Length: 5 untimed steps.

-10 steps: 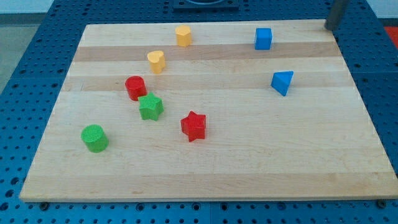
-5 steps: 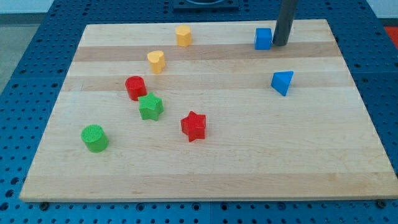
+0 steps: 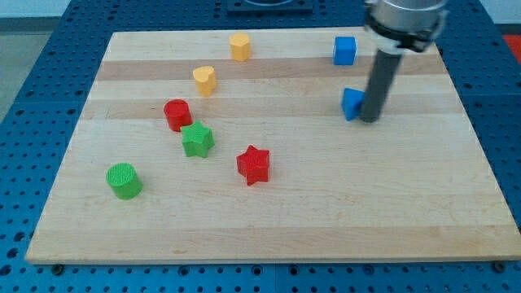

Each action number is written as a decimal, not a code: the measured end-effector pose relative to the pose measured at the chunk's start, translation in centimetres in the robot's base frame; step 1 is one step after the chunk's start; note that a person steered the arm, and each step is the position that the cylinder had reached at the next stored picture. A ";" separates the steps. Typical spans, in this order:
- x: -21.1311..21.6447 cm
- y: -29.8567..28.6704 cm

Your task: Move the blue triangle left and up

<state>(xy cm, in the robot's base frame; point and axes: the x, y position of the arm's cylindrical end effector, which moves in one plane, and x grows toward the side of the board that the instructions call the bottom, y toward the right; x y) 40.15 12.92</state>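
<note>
All the blocks sit on the desk (image 3: 326, 203). The blue triangle (image 3: 352, 103) is on the right side, about halfway back. My tip (image 3: 370, 120) is just to its right, touching it or almost. The blue cube (image 3: 345, 50) is farther back, near the far edge, well apart from the triangle. The yellow block (image 3: 239, 46) sits by the far edge near the middle. The yellow heart (image 3: 204, 80) is nearer and to its left. Nearer again is the red cylinder (image 3: 177, 114). The green star (image 3: 197, 139) is just beside it, nearer and a bit right. The red star (image 3: 253, 164) is right of the green star and nearer. The green cylinder (image 3: 124, 180) is far left and nearest of all.
</note>
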 end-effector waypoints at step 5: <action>-5.4 -4.4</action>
